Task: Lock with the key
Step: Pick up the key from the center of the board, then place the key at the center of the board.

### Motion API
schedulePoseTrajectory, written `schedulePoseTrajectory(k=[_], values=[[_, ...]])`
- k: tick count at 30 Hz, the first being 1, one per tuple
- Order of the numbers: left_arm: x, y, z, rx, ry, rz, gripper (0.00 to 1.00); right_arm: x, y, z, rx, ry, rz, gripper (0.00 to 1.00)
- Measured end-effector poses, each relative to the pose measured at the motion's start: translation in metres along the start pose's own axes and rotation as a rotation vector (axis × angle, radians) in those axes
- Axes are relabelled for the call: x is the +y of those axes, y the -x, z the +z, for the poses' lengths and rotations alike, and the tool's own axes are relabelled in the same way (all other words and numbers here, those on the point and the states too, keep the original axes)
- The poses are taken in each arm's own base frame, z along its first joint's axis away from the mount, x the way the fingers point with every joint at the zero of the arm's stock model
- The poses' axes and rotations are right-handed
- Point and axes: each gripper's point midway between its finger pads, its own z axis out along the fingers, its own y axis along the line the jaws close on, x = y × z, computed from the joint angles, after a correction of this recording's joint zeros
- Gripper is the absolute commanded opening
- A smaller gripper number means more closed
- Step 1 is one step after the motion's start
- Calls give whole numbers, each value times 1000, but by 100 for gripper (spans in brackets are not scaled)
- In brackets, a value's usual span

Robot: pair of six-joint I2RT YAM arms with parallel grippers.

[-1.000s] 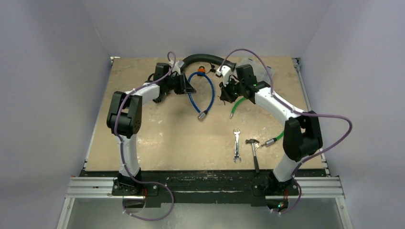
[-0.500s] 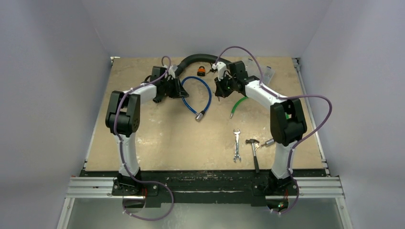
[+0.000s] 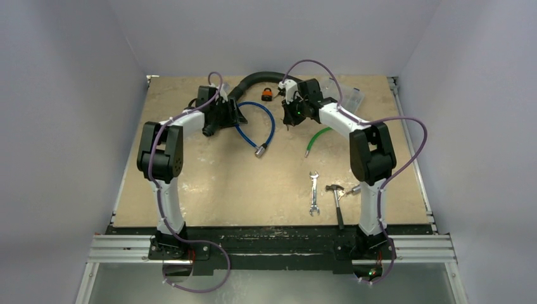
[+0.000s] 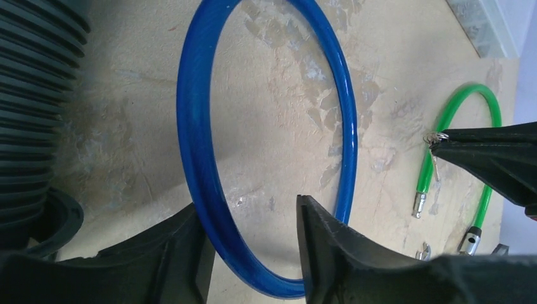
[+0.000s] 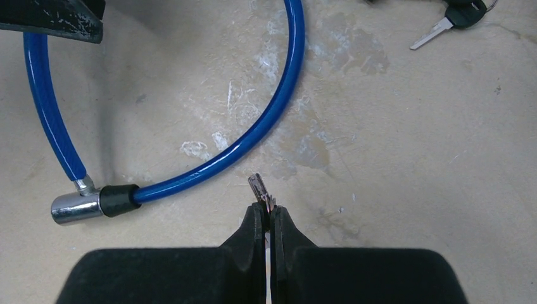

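Note:
A blue cable lock [image 3: 269, 121] lies looped on the far middle of the table, its metal end [image 3: 259, 151] pointing toward me. An orange and black padlock sits at the far edge. My left gripper [image 3: 233, 118] is open, with the blue cable [image 4: 196, 145] passing between its fingers against the left one. My right gripper [image 3: 290, 119] is shut on a small key [image 5: 257, 187]; its blade sticks out past the fingertips, just above the table near the cable [image 5: 253, 136] and its metal end [image 5: 73, 208]. The right gripper also shows in the left wrist view [image 4: 443, 144].
A black corrugated hose [image 3: 256, 78] curves along the far edge. A green cable [image 3: 315, 137] lies right of the lock. A wrench [image 3: 313, 193] and a hammer [image 3: 337, 204] lie nearer me. A spare black-headed key [image 5: 453, 19] lies beyond. A clear plastic box [image 3: 352, 96] is far right.
Both grippers have moved left, the right one also toward the far edge. The blue cable has shifted left with the left gripper. The right arm has folded in, still holding the key.

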Motion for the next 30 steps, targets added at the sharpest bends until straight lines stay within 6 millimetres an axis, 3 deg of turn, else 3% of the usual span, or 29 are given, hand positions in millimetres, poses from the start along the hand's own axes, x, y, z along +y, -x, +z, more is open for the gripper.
schedulePoseTrajectory(k=[4,6,8,19,30], values=[[-2,1,-5,-1,4,22,73,0,0,0,0,-1,8,0],[-6,4,-10,-6,0,38,91,-1,0,0,0,-2,10,0],[-10,8,-15,-17,-5,55,96,-2,0,0,0,-3,13,0],[-45,60,-74,-168,34,238,100,-2,-5,3,9,1,33,0],[-73,87,-136,-306,77,367,100,-3,-32,24,69,12,62,15]])
